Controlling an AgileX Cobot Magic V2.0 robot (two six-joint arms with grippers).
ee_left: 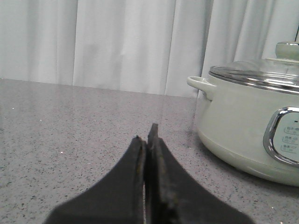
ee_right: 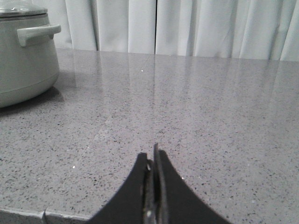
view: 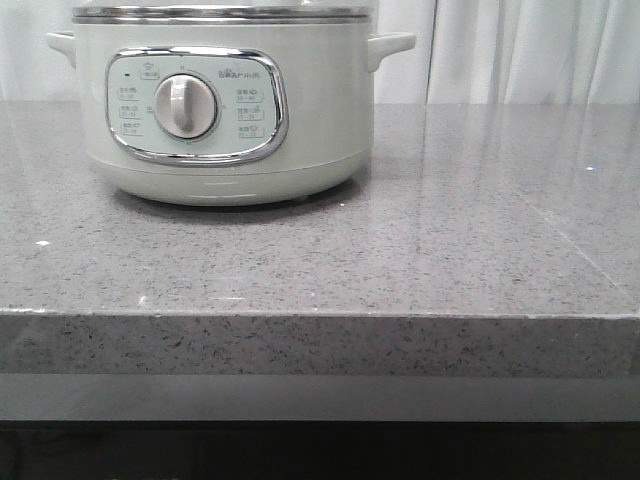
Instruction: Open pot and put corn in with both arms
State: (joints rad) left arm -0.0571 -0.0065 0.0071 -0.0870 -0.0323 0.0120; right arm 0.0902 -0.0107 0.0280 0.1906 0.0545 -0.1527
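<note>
1. Your pot (view: 225, 110) stood on the grey worktop (view: 450, 240), left of centre, its glass lid (ee_left: 261, 70) on and its dial (view: 185, 107) facing you.
2. Your left tool (ee_left: 149, 135) was pressed closed, holding nothing, beside the pot.
3. Your right tool (ee_right: 153, 156) was likewise closed and empty, low over the worktop.
4. No view showed you the corn.

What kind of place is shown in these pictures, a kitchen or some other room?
Probably a kitchen-style test bench, not surely a real kitchen. A pale-green electric pot with its glass lid on stands on a grey speckled stone counter, and white curtains hang behind it.
</note>
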